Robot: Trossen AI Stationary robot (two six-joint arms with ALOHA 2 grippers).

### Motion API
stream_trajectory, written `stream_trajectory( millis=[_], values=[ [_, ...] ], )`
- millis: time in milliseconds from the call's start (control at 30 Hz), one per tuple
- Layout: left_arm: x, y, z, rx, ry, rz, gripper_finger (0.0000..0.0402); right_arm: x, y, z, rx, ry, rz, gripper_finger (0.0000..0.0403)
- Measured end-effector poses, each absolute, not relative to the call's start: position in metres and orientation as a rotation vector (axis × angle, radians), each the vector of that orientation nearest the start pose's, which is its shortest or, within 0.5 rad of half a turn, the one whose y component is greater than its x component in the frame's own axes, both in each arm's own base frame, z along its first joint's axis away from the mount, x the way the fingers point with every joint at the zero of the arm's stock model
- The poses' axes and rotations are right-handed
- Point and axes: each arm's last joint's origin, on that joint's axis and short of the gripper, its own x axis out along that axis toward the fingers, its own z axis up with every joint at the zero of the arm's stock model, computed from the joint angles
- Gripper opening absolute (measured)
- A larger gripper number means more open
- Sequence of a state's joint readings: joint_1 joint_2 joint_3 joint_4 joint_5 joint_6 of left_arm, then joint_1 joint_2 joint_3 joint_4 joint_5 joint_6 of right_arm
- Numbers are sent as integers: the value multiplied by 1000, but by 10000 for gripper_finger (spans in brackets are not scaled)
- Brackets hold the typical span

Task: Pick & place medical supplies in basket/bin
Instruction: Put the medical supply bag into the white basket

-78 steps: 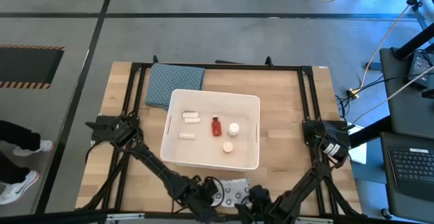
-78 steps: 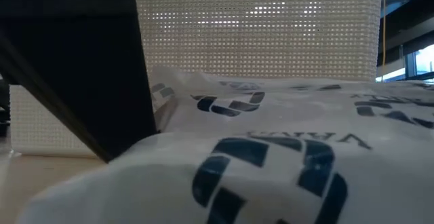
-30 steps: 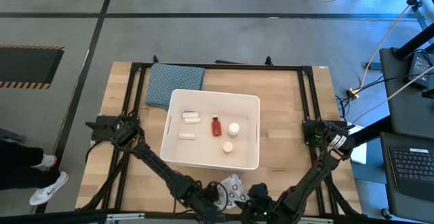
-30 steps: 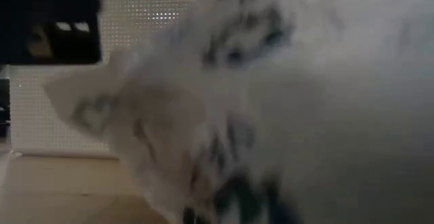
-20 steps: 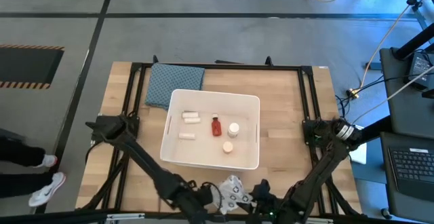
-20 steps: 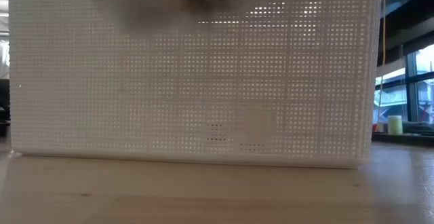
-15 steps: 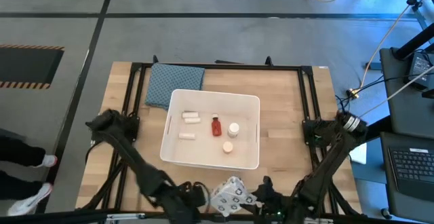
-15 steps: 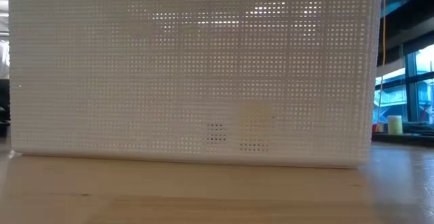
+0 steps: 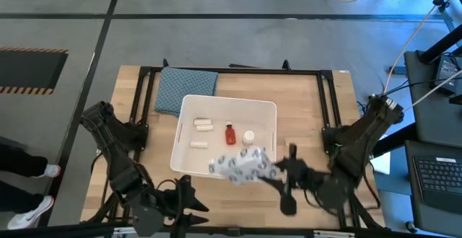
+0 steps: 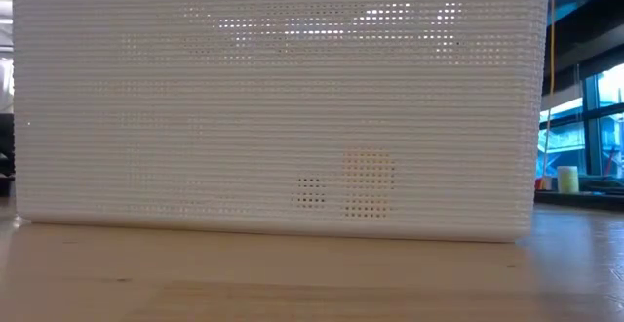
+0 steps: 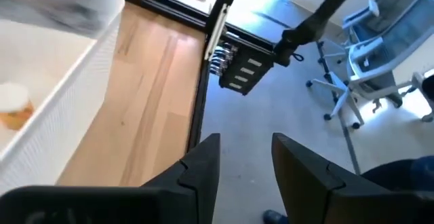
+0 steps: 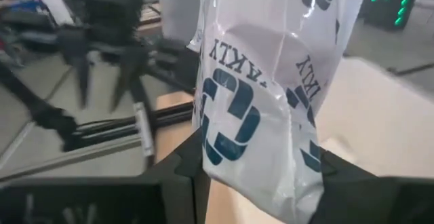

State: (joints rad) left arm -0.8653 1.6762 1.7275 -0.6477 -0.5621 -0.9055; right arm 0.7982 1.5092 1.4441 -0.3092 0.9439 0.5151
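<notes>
The white bin (image 9: 189, 167) stands mid-table and holds white tubes (image 9: 202, 125), a red-brown bottle (image 9: 229, 134) and a white bottle (image 9: 248, 135). Its perforated near wall (image 10: 273, 107) fills the low view. A crinkled silvery-white packet with dark marks (image 9: 240, 167) hangs over the bin's near rim, and my right gripper (image 9: 268, 170) is shut on it. The packet (image 12: 264, 81) fills the middle of the right wrist view. My left gripper (image 9: 186, 193) stands open near the table's front left, with nothing between its fingers (image 11: 207, 166). My right gripper pinches the packet between its two fingers at the packet's right end (image 12: 224, 156). The fingers reach in about level from the table's right. The packet is lifted clear and stretches on past the fingertips over the bin's near rim.
A blue-grey folded cloth (image 9: 186, 88) lies at the bin's far left corner. Bare wood (image 9: 303, 108) shows right of the bin. A black frame (image 9: 328, 101) runs round the table. Office chairs (image 11: 369, 54) stand beyond the table's edge.
My right gripper has risen from the table's near edge and gone toward the bin with the packet, which is now lifted clear over the bin's near rim. My left gripper has risen and drawn off toward the table's left, apart from the packet.
</notes>
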Motion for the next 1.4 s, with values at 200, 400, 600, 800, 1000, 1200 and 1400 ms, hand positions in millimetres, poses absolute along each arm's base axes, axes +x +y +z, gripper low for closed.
stream_trajectory(
  millis=[200,400,600,800,1000,1200,1400],
  values=[
    [250,-264,384,-440,588,-88,127,270,175,386,120,265,-208,125],
    [242,-257,386,-419,655,-117,127,283,136,368,50,453,-295,125],
    [231,-242,393,-375,684,-75,127,290,120,353,70,620,-230,125],
    [224,-231,395,-318,681,-1,127,305,122,326,-2,773,-157,125],
    [224,-228,395,-303,685,17,127,320,126,304,-2,868,-89,125],
    [224,-228,395,-303,684,18,127,335,126,283,13,949,-24,125],
    [224,-228,395,-304,684,18,127,347,123,274,83,966,47,132]
  ],
)
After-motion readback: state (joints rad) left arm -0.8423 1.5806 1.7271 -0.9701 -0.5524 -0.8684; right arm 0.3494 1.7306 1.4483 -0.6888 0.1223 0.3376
